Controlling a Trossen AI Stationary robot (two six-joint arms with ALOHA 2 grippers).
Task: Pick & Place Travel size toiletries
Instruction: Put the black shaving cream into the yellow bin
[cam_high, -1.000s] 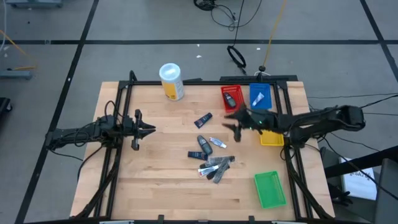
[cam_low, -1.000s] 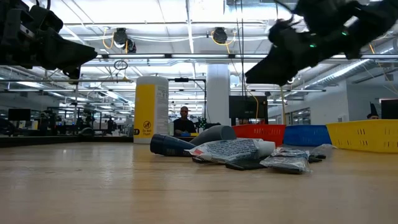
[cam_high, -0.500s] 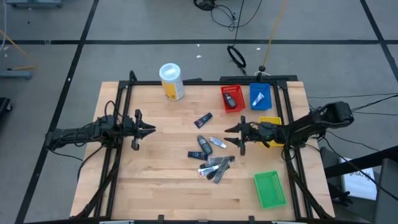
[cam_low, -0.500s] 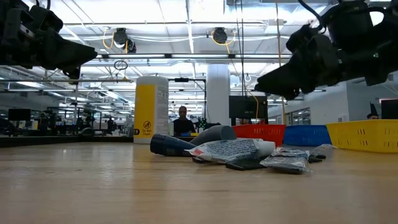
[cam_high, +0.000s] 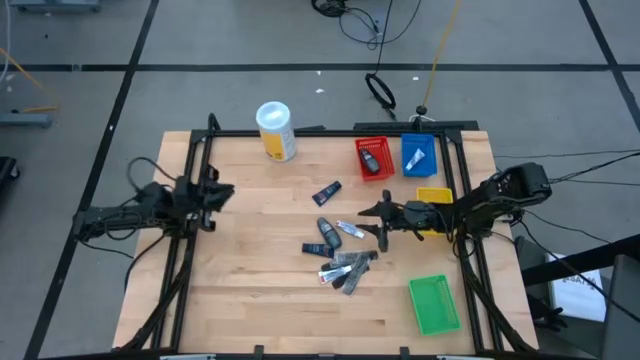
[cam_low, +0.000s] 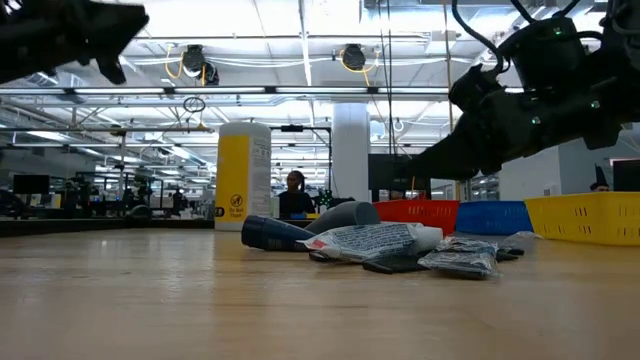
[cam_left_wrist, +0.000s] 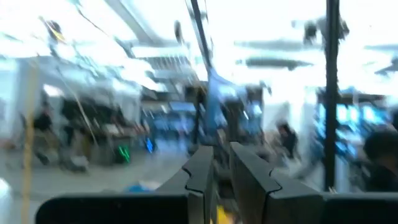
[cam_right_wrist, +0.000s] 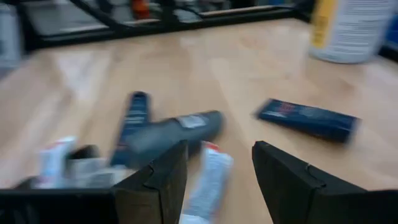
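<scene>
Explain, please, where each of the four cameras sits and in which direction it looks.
High view: above the table, facing straight down; both arms show, right gripper beside the toiletries.
Low view: at table-top height, facing the room; arms enter from above.
Left wrist view: on the left arm, facing the room past the nearly shut left gripper.
Right wrist view: facing the toiletries.
Shared: white canister, high and low.

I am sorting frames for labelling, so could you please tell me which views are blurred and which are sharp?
High view: sharp throughout. Low view: toiletries fairly crisp, bright ceiling lights behind. Left wrist view: heavily smeared, washed out by glare behind the left gripper. Right wrist view: soft, tubes blurred past the open right gripper.
</scene>
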